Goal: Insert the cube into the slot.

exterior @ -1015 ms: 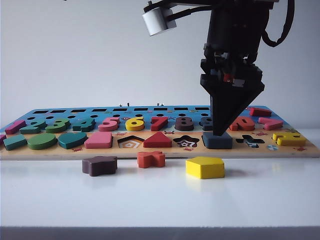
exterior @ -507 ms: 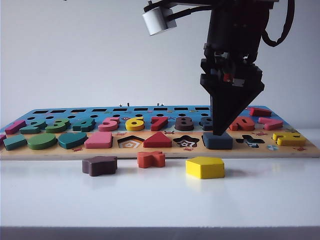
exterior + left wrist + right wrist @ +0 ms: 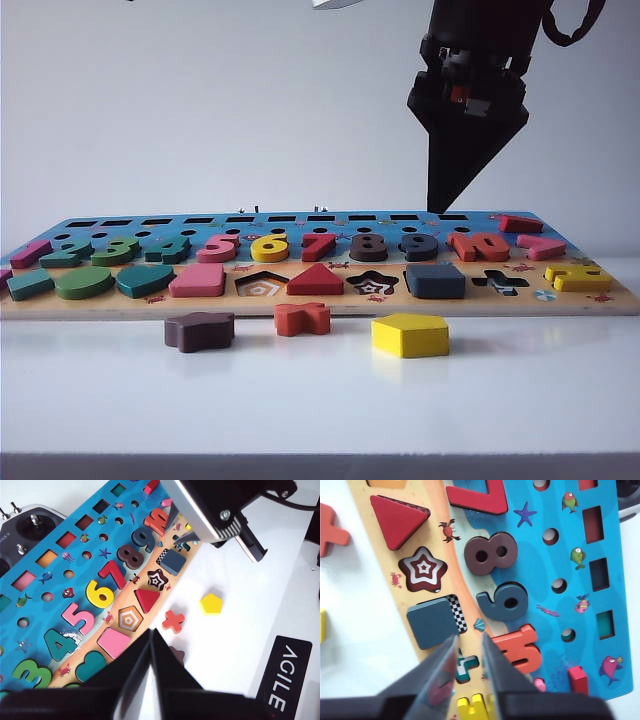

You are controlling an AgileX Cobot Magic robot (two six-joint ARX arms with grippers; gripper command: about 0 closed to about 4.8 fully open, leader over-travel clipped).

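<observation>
A: What lies around the cube (image 3: 435, 280)?

B: It sits askew over the slot (image 3: 456, 612) near the puzzle board (image 3: 300, 222)'s front edge, between star and cross cut-outs.

A: And the claws?

B: The right gripper (image 3: 468, 656) hangs above, narrowly parted, empty; the left gripper (image 3: 150, 645) is closed, empty.

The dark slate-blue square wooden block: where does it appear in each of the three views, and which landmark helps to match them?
Exterior view: the dark slate-blue square wooden block lies on the board's front row, right of centre.
Left wrist view: the block is above centre, near the right arm.
Right wrist view: the block is just beyond the right gripper, with a checkered strip uncovered.
Shared landmark: the star-shaped cut-out beside it.
</observation>
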